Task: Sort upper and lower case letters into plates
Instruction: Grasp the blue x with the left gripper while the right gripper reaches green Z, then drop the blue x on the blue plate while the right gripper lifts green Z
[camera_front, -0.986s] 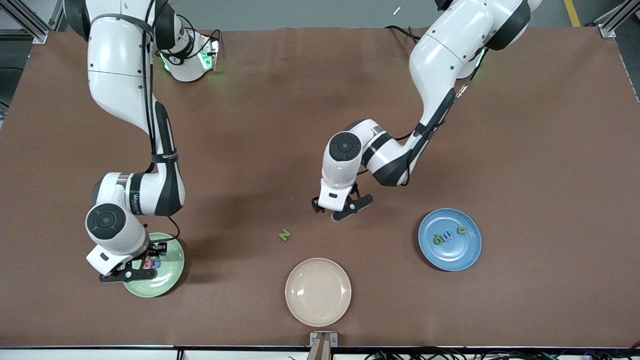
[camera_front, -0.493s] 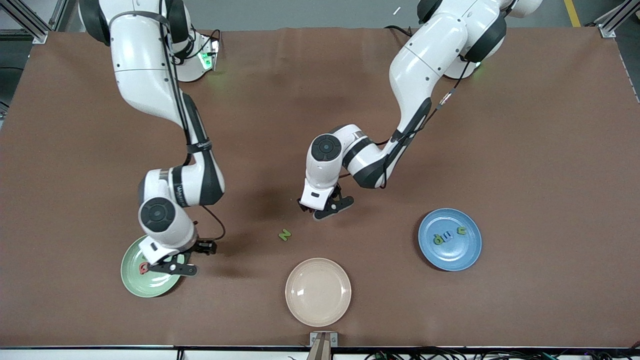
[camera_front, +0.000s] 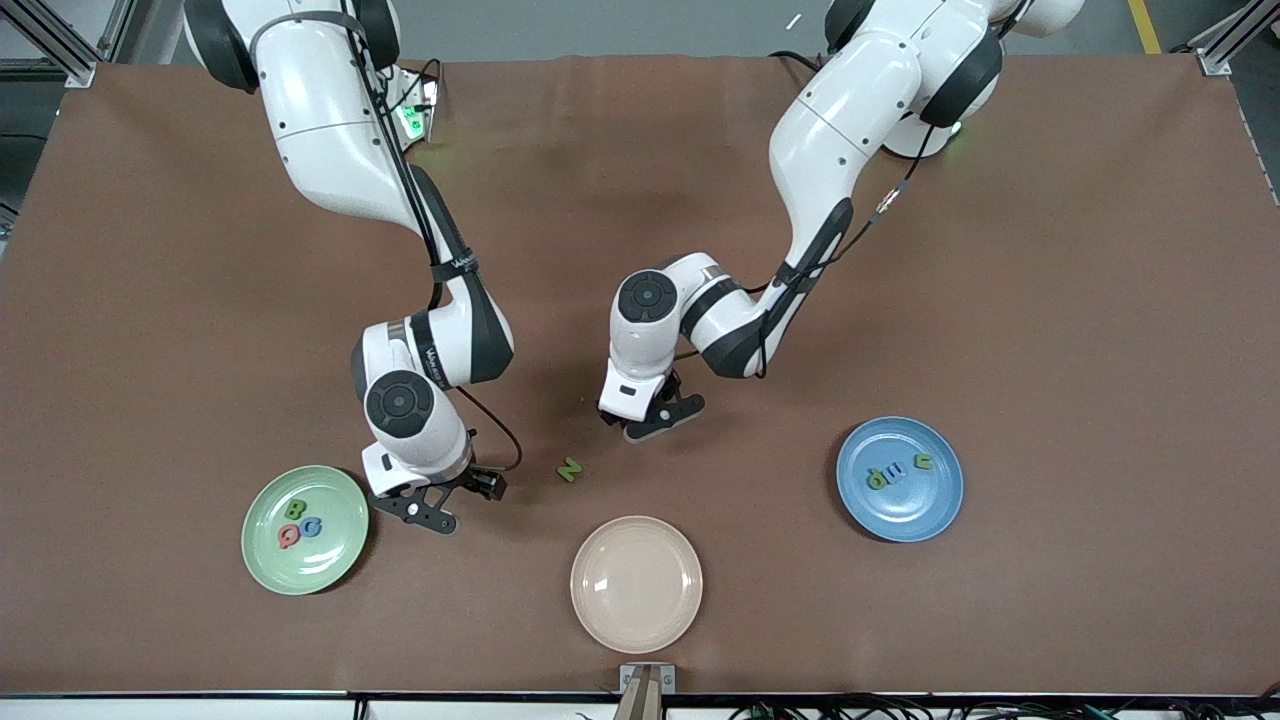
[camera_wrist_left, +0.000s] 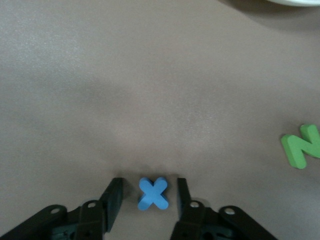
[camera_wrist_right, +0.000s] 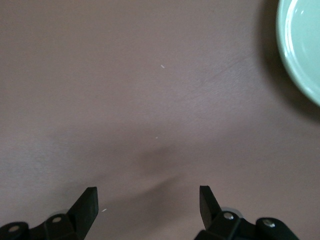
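Observation:
A pale green plate toward the right arm's end holds three letters, B, Q and G. The blue plate toward the left arm's end holds d, u and c. A green N lies on the table between the grippers. My left gripper is low over the table, open, with a blue X between its fingers and a gap on each side. The X is hidden in the front view. My right gripper hangs open and empty beside the green plate.
A cream-beige plate stands empty near the front edge, nearer the camera than the N. Brown table surface spreads wide around the plates.
My right gripper left the green plate, where a red Q now lies, and swung toward the table's middle. My left gripper shifted slightly toward the N and its fingers narrowed around the X.

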